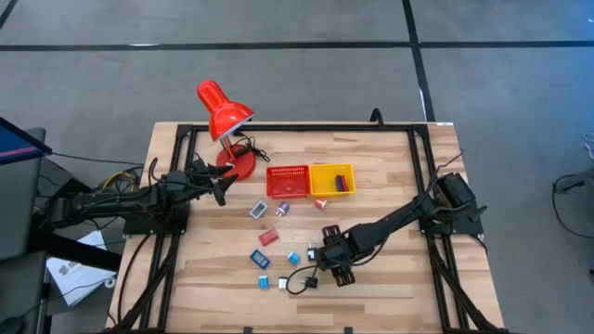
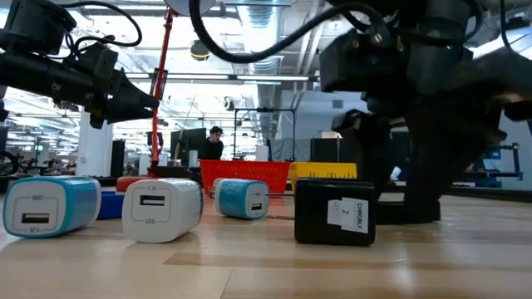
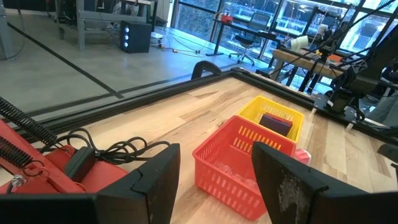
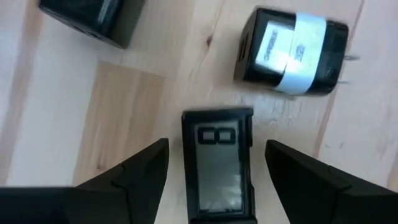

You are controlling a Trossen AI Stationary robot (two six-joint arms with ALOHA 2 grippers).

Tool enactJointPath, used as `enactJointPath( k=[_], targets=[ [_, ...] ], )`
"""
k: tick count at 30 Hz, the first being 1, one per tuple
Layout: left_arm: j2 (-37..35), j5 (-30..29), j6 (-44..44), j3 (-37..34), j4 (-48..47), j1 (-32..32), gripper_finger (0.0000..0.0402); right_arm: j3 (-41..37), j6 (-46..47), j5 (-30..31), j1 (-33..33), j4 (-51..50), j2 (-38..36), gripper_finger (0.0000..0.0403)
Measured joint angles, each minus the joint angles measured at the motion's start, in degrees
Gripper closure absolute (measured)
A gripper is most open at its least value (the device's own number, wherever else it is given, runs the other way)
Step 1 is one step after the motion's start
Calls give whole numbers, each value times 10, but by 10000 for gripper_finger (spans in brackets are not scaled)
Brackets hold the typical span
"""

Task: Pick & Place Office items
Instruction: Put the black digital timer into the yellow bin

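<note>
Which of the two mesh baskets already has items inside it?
The yellow basket, on the red basket's right in the high view: it holds dark and red pieces; the red looks empty.

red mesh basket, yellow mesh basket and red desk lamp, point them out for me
red mesh basket (image 1: pixel 287 180), high view, its mesh floor
yellow mesh basket (image 1: pixel 320 178), high view, bare floor
red desk lamp (image 1: pixel 223 110), high view, its shade

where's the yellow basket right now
In the high view the yellow basket sits near the table's middle toward the far edge, side by side with the red basket, which lies between it and the red lamp.
</note>
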Motion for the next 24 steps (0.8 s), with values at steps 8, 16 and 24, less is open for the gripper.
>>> enactJointPath(
  k=[8,16,24],
  targets=[
    [0,0,0,0,0,0,206,0,0,1,-2,1,0,143],
    [0,0,0,0,0,0,206,0,3,3,-1,2,0,177],
    [0,0,0,0,0,0,206,2,10,-21,-1,9,0,273]
  ],
)
